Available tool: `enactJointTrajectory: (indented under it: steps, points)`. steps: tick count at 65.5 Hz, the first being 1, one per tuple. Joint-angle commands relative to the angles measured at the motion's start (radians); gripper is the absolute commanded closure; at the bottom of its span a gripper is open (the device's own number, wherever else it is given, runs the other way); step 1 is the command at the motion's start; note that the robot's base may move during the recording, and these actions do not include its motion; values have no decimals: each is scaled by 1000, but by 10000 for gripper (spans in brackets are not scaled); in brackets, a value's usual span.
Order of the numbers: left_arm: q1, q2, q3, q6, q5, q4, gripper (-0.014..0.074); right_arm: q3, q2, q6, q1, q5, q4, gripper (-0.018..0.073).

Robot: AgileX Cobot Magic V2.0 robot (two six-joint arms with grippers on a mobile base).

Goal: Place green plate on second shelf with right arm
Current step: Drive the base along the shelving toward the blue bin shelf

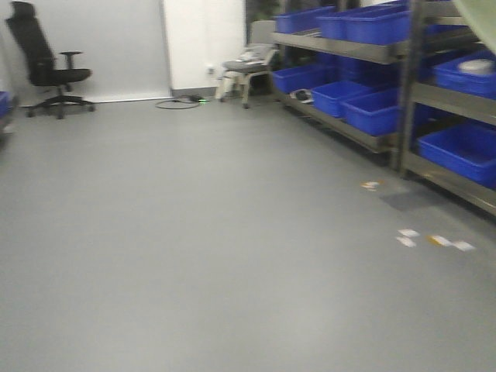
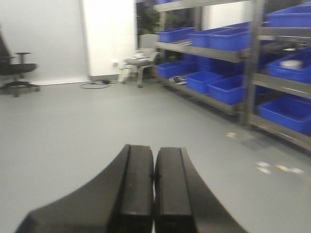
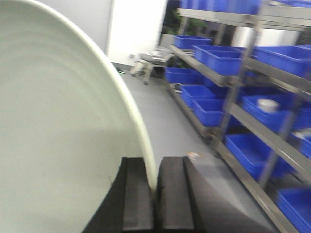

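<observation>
Grey floor [image 1: 194,248], storeroom, all views a bit blurred. Green plate [image 3: 58,126] stands on edge and fills the left of the right wrist view. Its rim is pinched by the right gripper [image 3: 154,170], jaws clamped on it from both sides. The plate is up in the air, apart from the shelf rack [image 3: 236,82] to the right, which carries blue bins [image 3: 218,56] on several levels. Right arm points along the rack front. Left gripper [image 2: 154,158] hangs over the floor, pointing forward, fingers pressed together. Black office chair [image 1: 50,66] sits by the far wall.
</observation>
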Motion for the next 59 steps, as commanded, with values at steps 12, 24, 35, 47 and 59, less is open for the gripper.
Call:
enactJointTrajectory:
  steps: [12,24,35,47,59]
  points:
    - [-3,-17,40,-2,-88,-3,466,-27,16,2,-3,-112,-19,508]
    - [-3,-17,40,-2,-88,-3,466,-27,16,2,-3,-112,-19,508]
    - [-3,-17,40,-2,-88,-3,466,-27,16,2,-3,-112,-19,508]
    - [-3,-17,40,-2,-88,-3,466,-27,16,2,-3,-111,-19,508]
    - [-3,-17,40,-2,-88,-3,466,-27,16,2,-3,-111,-19,508]
